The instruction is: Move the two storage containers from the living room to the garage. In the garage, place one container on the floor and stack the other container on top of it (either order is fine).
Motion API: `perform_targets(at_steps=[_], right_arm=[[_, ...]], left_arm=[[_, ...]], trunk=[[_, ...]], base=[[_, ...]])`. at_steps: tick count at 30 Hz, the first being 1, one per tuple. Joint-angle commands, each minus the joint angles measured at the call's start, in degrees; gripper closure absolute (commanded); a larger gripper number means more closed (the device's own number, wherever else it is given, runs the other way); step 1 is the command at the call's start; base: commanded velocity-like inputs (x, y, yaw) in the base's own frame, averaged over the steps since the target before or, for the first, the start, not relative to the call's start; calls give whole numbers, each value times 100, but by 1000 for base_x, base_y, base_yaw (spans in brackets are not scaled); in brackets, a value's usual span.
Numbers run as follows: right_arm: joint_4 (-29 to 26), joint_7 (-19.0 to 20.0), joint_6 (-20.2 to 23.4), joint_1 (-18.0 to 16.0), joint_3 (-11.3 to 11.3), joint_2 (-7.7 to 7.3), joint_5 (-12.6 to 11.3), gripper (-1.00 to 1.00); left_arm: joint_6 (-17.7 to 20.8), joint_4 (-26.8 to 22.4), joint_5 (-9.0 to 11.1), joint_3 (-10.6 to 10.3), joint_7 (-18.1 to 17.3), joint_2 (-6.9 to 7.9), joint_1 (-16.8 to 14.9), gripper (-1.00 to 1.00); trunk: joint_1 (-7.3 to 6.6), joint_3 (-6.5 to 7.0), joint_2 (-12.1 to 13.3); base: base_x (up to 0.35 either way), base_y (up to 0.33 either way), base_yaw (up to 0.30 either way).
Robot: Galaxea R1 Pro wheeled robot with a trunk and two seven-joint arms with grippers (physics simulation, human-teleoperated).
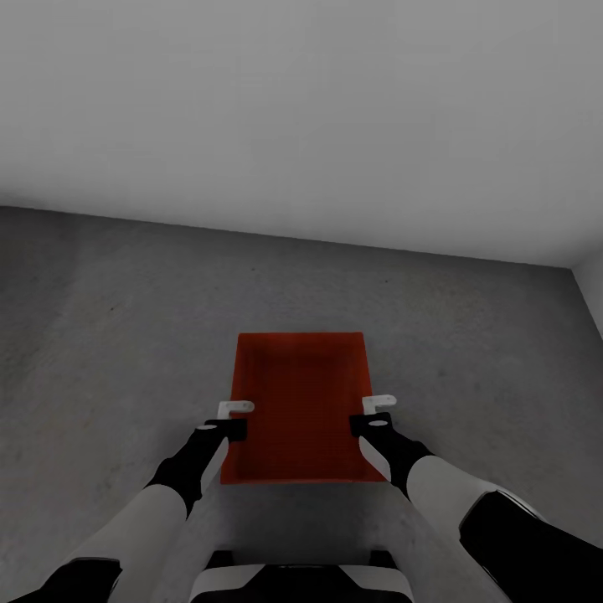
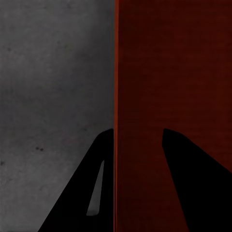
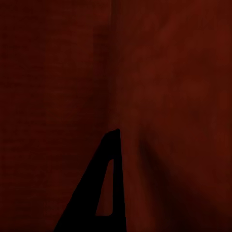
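Orange-red rectangular plastic storage bin [image 1: 301,406] over dark grey concrete garage floor [image 1: 109,335], well short of the plain white-grey wall [image 1: 301,109].

The left gripper [image 1: 235,409] straddles the bin's left long wall, one finger [image 2: 77,193] outside and the other inside, not pinching it. The right gripper [image 1: 378,405] sits at the right long wall, but with only one finger [image 3: 104,193] showing against red plastic I cannot tell whether it is closed. Whether the bin touches the floor is unclear. The likely risk: thin rim grips could let the bin tilt or slip if one side releases first or the arms descend unevenly, leaving it crooked for stacking. The concrete is matt and mottled, the room bare, with a wall corner far right of the bin.
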Motion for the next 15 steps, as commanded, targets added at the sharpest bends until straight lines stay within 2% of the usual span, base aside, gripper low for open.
perform_targets(at_steps=[1,15], right_arm=[[-25,-132,48,-10,-117,-123,197,100],[-25,-132,48,-10,-117,-123,197,100]], left_arm=[[201,102,146,-62,7,1,3,100],[196,103,146,-65,7,3,3,100]], trunk=[[0,-2,-3],[0,-2,-3]], base=[[0,0,0],[0,-32,0]])
